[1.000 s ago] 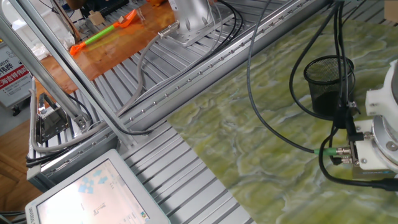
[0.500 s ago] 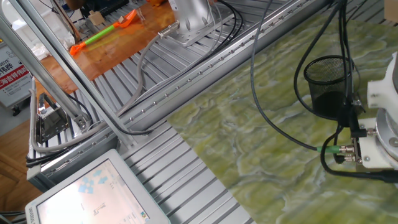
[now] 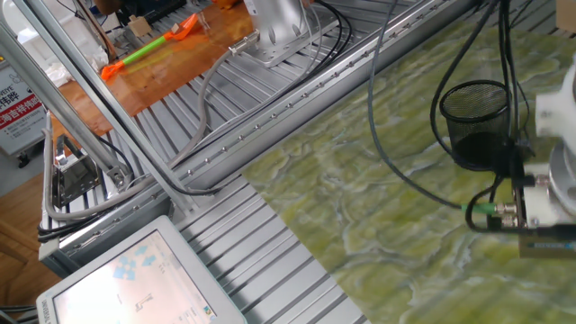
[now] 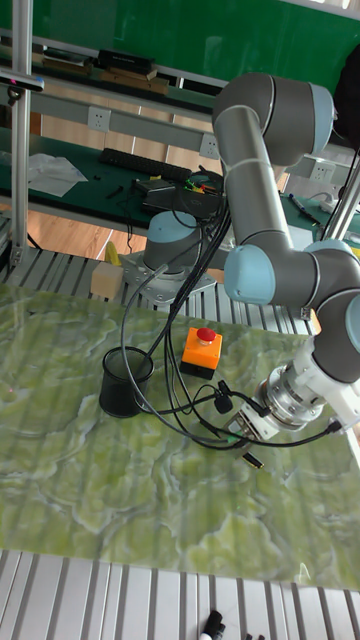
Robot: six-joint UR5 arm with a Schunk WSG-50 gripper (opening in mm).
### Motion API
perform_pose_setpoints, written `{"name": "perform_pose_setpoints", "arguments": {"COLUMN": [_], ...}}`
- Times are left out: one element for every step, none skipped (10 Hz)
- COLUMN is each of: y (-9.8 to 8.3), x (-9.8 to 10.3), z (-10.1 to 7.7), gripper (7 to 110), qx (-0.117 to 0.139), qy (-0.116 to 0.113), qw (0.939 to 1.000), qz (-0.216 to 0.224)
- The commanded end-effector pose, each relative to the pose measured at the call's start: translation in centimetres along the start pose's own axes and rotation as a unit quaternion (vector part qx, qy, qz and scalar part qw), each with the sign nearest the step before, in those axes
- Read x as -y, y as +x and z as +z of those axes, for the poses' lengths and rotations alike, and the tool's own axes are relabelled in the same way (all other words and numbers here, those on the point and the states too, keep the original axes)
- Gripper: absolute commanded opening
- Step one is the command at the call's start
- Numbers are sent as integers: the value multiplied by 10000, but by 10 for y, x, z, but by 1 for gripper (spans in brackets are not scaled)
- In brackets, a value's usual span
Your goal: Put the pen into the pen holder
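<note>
The pen holder [image 3: 474, 121] is a black mesh cup standing upright on the green marbled mat; in the tall fixed view the pen holder [image 4: 126, 382] is at the left. The pen [image 4: 251, 460] shows as a short dark piece with a gold end, low over the mat just below my gripper [image 4: 243, 447]. My gripper sits well to the right of the cup, tilted down toward the mat. Cables and the wrist hide its fingers, so I cannot make out how they stand. In the fixed view only the wrist [image 3: 544, 202] shows at the right edge.
An orange box with a red button [image 4: 201, 348] stands behind the gripper, right of the cup. Black cables [image 4: 175, 395] loop over the mat beside the cup. A green-and-orange stick [image 3: 148, 49] lies on the wooden board. A tablet screen [image 3: 135, 279] is at the front left.
In the fixed view the wrist has shifted slightly up at the right edge. The cables have swung with it. The cup has not moved.
</note>
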State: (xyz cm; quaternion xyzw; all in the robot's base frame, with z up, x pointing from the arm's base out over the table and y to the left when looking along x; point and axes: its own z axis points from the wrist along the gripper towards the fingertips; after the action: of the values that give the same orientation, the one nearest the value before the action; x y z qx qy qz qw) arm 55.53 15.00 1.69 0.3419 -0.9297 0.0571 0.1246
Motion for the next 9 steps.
{"name": "perform_pose_setpoints", "arguments": {"y": [13, 16, 16, 14, 10, 8, 10, 11, 16], "x": [-6, -7, -8, -9, -9, -13, -16, -14, -12], "z": [-25, -32, -39, -45, -54, -63, -75, -84, -92], "gripper": [7, 7, 7, 7, 7, 7, 7, 7, 7], "qx": [199, 287, 448, 628, 902, 1157, 1423, 1674, 1834], "qy": [-187, -221, -225, -207, -183, -227, -267, -208, -165], "qw": [9996, 9993, 9987, 9976, 9955, 9926, 9888, 9843, 9804], "qz": [18, 49, 110, 192, 236, 285, 357, 518, 707]}}
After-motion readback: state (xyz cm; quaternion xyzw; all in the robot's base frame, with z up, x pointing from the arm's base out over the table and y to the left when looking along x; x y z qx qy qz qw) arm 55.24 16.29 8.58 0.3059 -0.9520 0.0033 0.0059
